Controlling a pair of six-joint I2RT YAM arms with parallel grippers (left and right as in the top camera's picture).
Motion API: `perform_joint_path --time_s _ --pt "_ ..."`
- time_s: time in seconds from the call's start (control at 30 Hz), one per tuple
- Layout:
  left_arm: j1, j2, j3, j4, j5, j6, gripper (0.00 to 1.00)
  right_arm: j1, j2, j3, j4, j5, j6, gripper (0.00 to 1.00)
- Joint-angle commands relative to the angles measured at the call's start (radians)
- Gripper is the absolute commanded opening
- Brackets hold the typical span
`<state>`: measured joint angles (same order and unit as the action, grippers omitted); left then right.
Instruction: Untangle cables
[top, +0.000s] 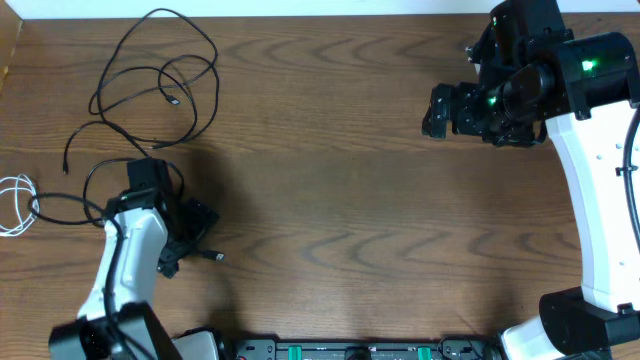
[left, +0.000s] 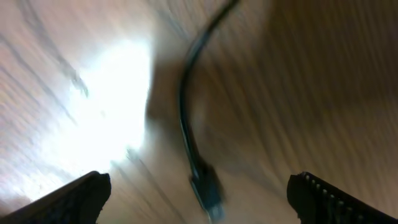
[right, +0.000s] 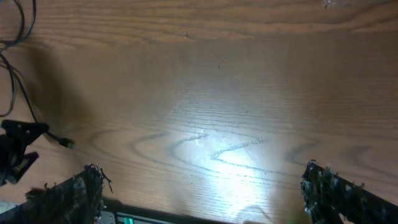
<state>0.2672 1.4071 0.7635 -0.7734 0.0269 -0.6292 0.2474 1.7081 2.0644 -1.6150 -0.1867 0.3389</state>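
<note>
Seen from overhead, a brown wood-grain counter (top: 330, 190) fills the frame. The black cables (top: 160, 65) are spread in loose, overlapping loops in the upper left of the frame, and strands trail down toward the left arm. It cannot be told where one black cord ends and the other begins. The white cable (top: 14, 203) is coiled at the far left edge, just beside a black strand.

The left end effector (top: 195, 240) is held low over the counter in the lower left of the frame. A small black plug (top: 217, 257) is seen on the wood just beside it. In the blurred left wrist view, the left end effector (left: 199, 186) is spread wide and released, with nothing gripped. The plug (left: 208, 190) and its cord lie on the counter between the two dark fingers (left: 81, 196), touching neither.

The right end effector (top: 437, 110) is positioned in the upper right of the overhead frame, well apart from all the cables. In the right wrist view, the right end effector (right: 199, 186) is also fully released. Only bare, brightly lit counter (right: 217, 112) is seen between its fingers (right: 336, 193). The black cables (right: 18, 93) are visible only at the far left edge of that view.
</note>
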Motion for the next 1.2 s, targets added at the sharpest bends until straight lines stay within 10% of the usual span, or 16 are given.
perform_joint_path --time_s 0.0,0.43,1.17 --pt "0.004 0.070 -0.007 0.053 -0.081 0.008 0.80 0.007 -0.010 0.002 -0.001 0.004 -0.011 0.99" --pt "0.011 0.197 -0.007 0.099 0.007 -0.049 0.33 0.007 -0.010 0.002 -0.001 0.004 -0.011 0.99" --pt "0.011 0.206 -0.090 0.185 0.014 0.019 0.08 0.007 -0.010 0.002 -0.001 0.004 -0.011 0.99"
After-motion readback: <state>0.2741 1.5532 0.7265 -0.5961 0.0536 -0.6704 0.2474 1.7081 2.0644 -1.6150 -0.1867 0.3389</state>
